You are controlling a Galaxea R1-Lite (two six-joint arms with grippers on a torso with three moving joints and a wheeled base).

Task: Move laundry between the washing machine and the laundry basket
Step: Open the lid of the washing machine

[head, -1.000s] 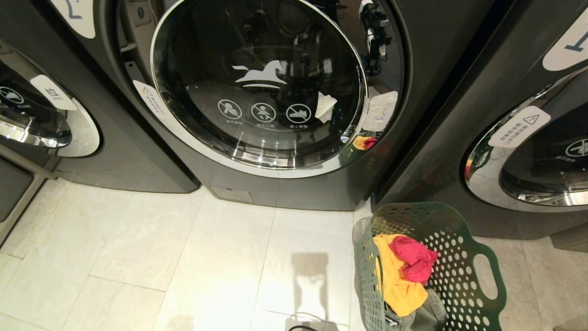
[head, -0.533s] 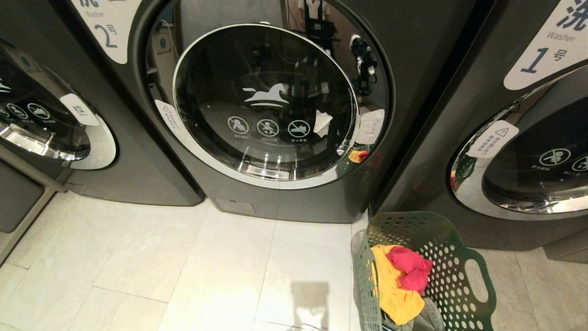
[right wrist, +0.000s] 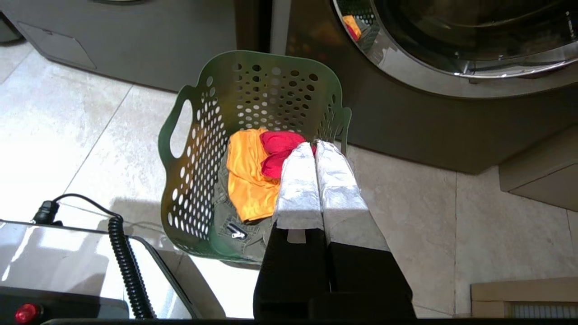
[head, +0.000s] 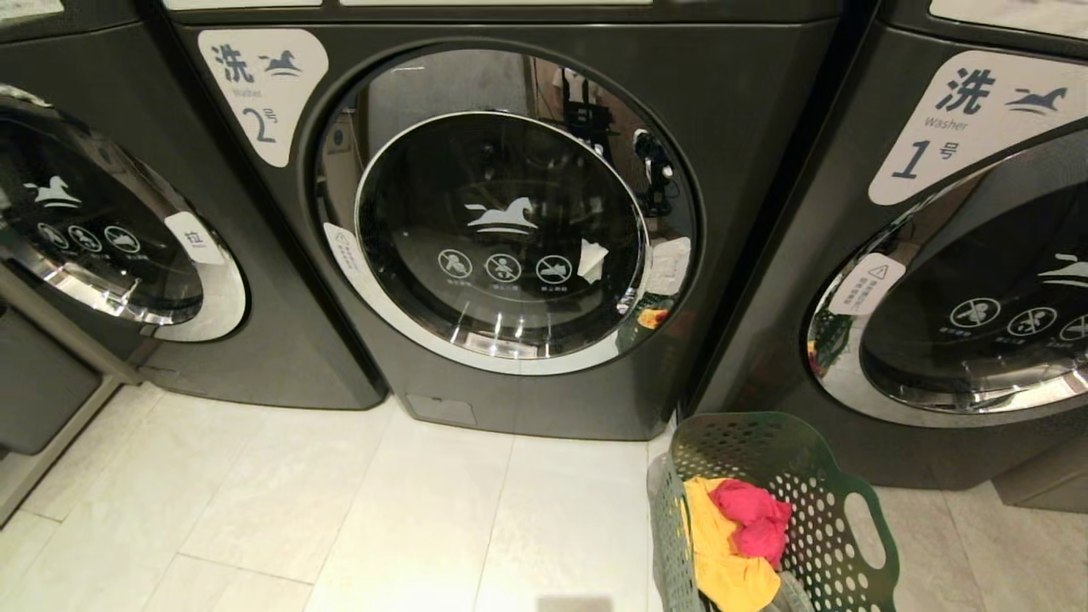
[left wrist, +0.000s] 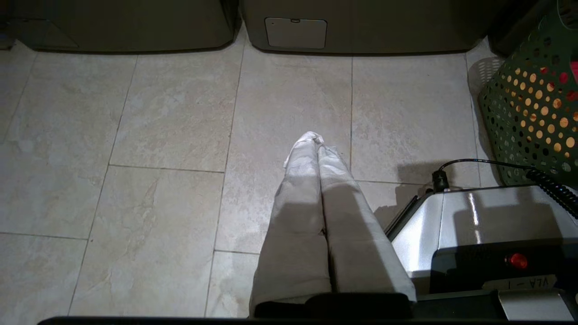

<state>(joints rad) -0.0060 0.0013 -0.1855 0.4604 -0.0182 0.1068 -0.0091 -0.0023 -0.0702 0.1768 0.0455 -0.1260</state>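
While neither arm shows in the head view, the washing machine point(head: 510, 238) stands square ahead, dark grey, its round chrome-rimmed glass door shut and its white label point(head: 263, 89) marked 2 at the upper left. A like machine marked 1 point(head: 960, 280) stands to its right, another point(head: 110, 238) to its left. The laundry basket point(head: 795, 476), dark green plastic full of round holes, sits on the pale tiled floor point(head: 340, 518) by the front of machine 1, holding the laundry point(head: 735, 544): a pink-red piece crumpled on a yellow-orange one. Against the picture a second back, the whole scene sits lower in frame and both number labels are fully in sight; the camera has tipped up, the things have not shifted.

In the left wrist view, the left gripper point(left wrist: 311, 137) hangs over bare floor tile, jaws pressed together and empty, wrapped in pale cloth-like tape. The basket stands well off to one side, beyond the robot's shiny base point(left wrist: 469, 225).

In the right wrist view, the right gripper point(right wrist: 314, 146) hovers above the basket's near rim, silvery taped jaws closed on nothing, tips right over the pink-red garment, apart from it. A grey-green garment point(right wrist: 235, 228) lies beneath the orange.
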